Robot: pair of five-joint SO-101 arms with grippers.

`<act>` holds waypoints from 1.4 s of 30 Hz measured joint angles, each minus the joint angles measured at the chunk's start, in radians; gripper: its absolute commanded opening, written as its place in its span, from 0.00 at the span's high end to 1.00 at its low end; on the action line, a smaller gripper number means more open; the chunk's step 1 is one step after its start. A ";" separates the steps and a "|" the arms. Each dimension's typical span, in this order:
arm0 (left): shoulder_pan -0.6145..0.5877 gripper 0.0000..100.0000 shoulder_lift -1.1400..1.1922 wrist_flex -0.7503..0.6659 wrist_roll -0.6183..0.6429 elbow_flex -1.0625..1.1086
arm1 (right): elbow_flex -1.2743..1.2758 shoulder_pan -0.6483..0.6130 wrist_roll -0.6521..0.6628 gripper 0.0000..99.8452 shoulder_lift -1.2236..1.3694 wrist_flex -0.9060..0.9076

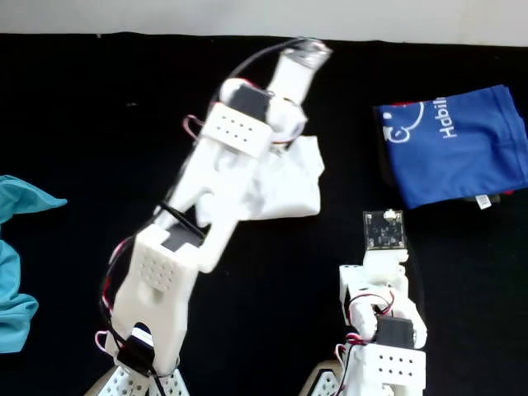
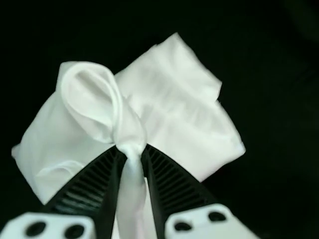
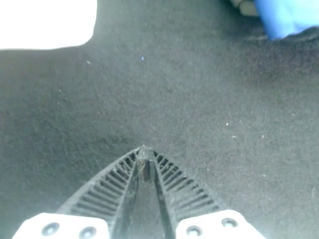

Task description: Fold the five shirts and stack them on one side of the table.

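Smooth cloth shirt (image 2: 169, 99), matt felt table (image 3: 199, 99)

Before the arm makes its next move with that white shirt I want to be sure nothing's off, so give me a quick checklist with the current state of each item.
1. Left gripper has the white shirt: ok, shut on a pinched bunch of fabric.
2. White shirt folded flat: not ok, it is bunched, with a loop of cloth at the gripper.
3. Right gripper free: ok, shut on nothing, over bare table.
4. Stack side ready: ok, the blue shirt lies folded at the far right.
5. Teal shirt folded: not ok, crumpled at the left edge.
6. All five shirts accounted for: cannot tell.
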 measured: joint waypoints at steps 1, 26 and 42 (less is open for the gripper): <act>0.014 0.91 0.008 -0.032 0.000 0.000 | 0.000 -0.005 0.000 0.99 -0.011 0.006; -0.170 0.88 0.206 0.222 0.147 -0.002 | 0.000 -0.008 0.000 0.99 -0.029 0.015; 0.114 0.88 0.184 0.373 0.147 -0.267 | 0.000 -0.008 0.000 0.99 -0.029 0.015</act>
